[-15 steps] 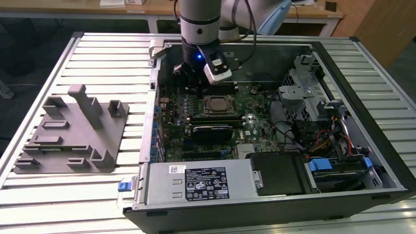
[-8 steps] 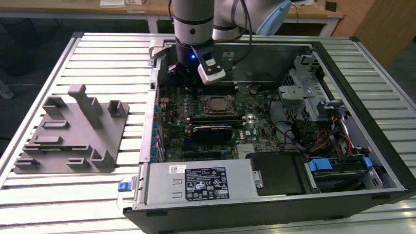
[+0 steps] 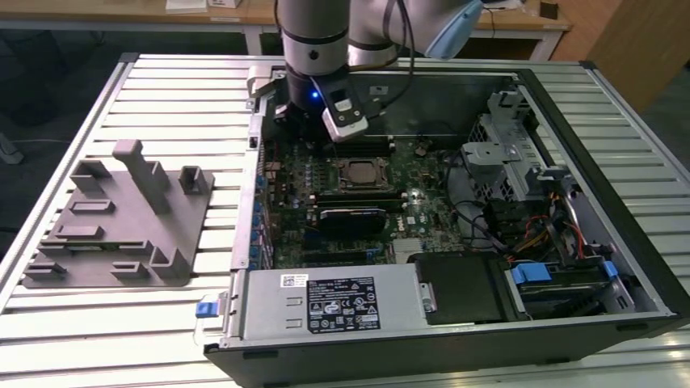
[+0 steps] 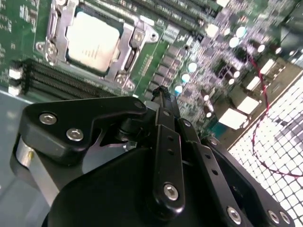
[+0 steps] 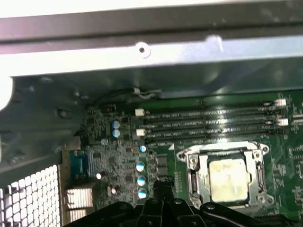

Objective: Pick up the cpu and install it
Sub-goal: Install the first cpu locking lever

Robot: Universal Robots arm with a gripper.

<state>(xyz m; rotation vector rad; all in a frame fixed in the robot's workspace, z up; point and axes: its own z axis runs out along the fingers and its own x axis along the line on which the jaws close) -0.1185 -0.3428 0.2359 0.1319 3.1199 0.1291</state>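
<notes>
In the second wrist view the tool (image 4: 161, 91) has its two black fingers pressed together, with nothing between them. Its tip hangs over the green motherboard (image 4: 156, 54), just beside the socket (image 4: 130, 52) and apart from it; whether it touches the board cannot be told.

The cpu (image 4: 92, 40) lies flat inside the socket's metal frame, silver top up, already seated on the board. The tool is not touching it. Dark memory slots (image 4: 57, 78) run along one side of the socket, and a row of blue-topped capacitors (image 4: 191, 66) stands on the side where the tool's tip is. Past them is a white vent grille (image 4: 279, 142) in the case wall.

In the first wrist view the cpu (image 5: 228, 179) shows again within the frame, the memory slots (image 5: 213, 123) between it and the case's metal wall, and the closed tip (image 5: 163, 182) near the capacitors (image 5: 140, 166).

In the exterior view the open computer case (image 3: 603, 202) lies on the slatted metal worktop (image 3: 173, 89), toward the exterior view's right edge. The arm (image 3: 313, 40) reaches down into the case near its far wall. The cpu (image 3: 359, 172) sits toward the far edge of the motherboard. A silver power supply (image 3: 334, 303) fills the case's near corner. A grey tray (image 3: 108, 234) with upright posts stands by the worktop's edge on the exterior view's left, well apart from the tool.
</notes>
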